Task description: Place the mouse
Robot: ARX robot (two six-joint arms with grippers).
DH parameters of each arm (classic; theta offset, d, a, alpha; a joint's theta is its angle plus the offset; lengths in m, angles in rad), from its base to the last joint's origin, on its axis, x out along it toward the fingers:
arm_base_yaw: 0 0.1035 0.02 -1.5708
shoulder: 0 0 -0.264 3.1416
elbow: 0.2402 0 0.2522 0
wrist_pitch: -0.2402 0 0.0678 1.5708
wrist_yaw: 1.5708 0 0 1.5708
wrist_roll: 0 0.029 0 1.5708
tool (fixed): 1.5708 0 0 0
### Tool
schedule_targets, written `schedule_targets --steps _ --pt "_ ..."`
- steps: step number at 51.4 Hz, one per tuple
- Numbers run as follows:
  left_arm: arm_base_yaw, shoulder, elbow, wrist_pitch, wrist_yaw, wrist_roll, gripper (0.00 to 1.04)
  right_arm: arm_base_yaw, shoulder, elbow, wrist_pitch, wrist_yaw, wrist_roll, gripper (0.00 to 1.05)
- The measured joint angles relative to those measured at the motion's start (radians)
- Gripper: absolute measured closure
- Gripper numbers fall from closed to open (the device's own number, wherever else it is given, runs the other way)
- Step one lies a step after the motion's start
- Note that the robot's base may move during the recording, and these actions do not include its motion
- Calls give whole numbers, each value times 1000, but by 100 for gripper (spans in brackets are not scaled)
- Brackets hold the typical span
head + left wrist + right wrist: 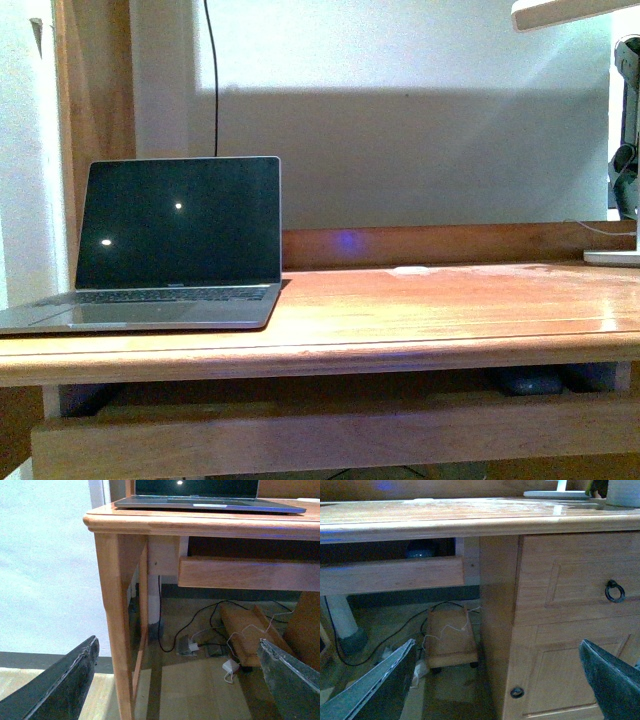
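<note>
On the bench (430, 310), at its left end, an open laptop (180, 235), screen dark. Lower down, left pincer (177, 641) and right pincer (497, 642) both spread wide, gripping nothing. Under the top, behind the rail, apparently the mouse (422, 550): a dark dome, ungrasped. Probably step 1: reaching in level past the rail, then closing.

The fingers (60, 687) are dark grey wedges — inner edges pale and scuffed.
</note>
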Motion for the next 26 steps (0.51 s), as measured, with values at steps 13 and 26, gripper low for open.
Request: schedule_targets --steps 13,26 --pt "-15 276 61 -47 -94 -232 8 0 0 0 0 0 0 7" --pt "69 710 178 280 81 -21 8 0 0 0 0 0 0 7"
